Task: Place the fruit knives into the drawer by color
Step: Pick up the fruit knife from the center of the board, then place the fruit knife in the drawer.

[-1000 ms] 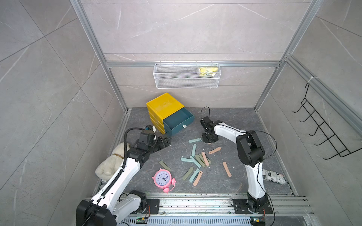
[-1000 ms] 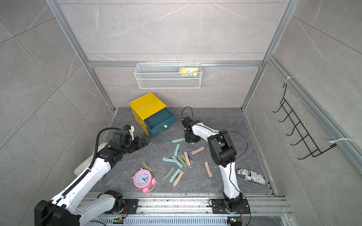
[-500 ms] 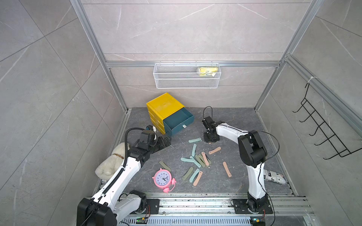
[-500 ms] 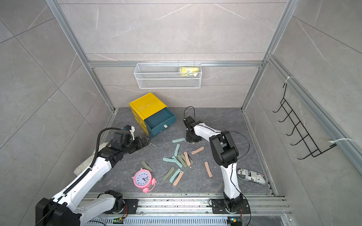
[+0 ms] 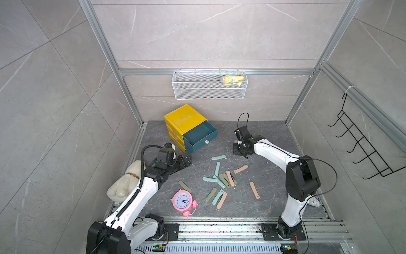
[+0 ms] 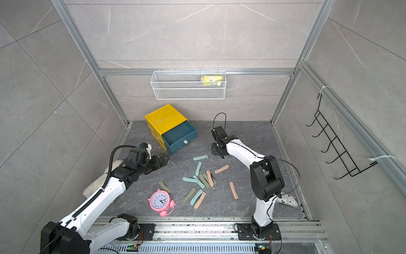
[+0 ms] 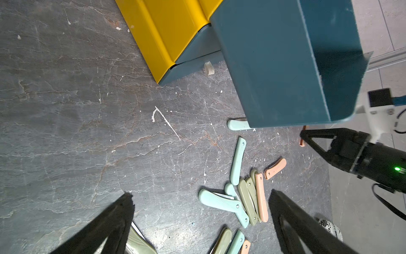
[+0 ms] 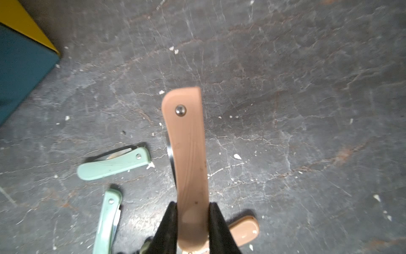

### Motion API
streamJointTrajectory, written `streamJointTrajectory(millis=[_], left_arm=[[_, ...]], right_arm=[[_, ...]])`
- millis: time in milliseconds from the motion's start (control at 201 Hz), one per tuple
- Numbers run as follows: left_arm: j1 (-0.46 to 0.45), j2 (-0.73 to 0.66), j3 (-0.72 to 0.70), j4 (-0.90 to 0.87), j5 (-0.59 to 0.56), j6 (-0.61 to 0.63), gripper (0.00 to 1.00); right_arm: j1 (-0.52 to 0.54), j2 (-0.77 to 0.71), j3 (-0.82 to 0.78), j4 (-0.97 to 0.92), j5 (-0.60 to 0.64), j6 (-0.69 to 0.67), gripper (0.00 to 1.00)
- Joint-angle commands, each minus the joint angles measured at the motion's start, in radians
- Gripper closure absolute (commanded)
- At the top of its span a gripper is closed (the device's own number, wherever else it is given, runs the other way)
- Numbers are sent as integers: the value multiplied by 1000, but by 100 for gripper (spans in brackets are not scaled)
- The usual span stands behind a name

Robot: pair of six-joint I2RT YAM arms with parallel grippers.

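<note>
Peach knife (image 8: 186,143) in right hand (image 8: 193,210) (tail-end)

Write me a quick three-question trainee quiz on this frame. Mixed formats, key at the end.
1. Multiple choice: what colour is the knife held in the right gripper? A mint, B peach, C olive.
2. True or false: the teal drawer of the yellow cabinet is pulled out.
3. Fill in: the left gripper holds nothing and its jaws stand ___ (open or shut).

Key: 1 B. 2 true. 3 open.
</note>
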Motion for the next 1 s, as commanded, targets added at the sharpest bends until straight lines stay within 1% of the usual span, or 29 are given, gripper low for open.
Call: streamJointTrajectory(millis=[0,55,149,264,338,533,717,762,831,886,991], left_arm=[[-2,0,2,7,-10,-7,1],[-2,0,-1,8,-10,-10,1],[-2,-3,-6,12,-12,-13,1],[-2,-5,-10,11,-13,-15,1],[-2,-5,-9,10,-10,-16,1],[-2,-15,2,-12,-6,-15,1],[-2,-35,-3,-30,-9,-13,0],[-2,-38,-3,-34,-10,-13,1],[-2,-43,-4,-39,-13,-12,1],[-2,-49,-6,-39,-15,-10,1],[-2,-45,-7,-38,-13,-9,1]], right_arm=[[45,-93,17,5,10,-5,88],[77,-112,50,-3,19,-15,88],[163,-120,141,-18,63,-40,88],[232,-85,274,-5,63,-47,88],[257,-43,362,12,57,-55,87],[269,120,585,11,20,-54,87],[271,262,718,43,5,-63,87],[271,300,775,19,-3,-65,86],[272,366,876,-77,10,-53,86],[275,385,888,-89,9,-51,86],[278,385,848,-59,15,-44,84]])
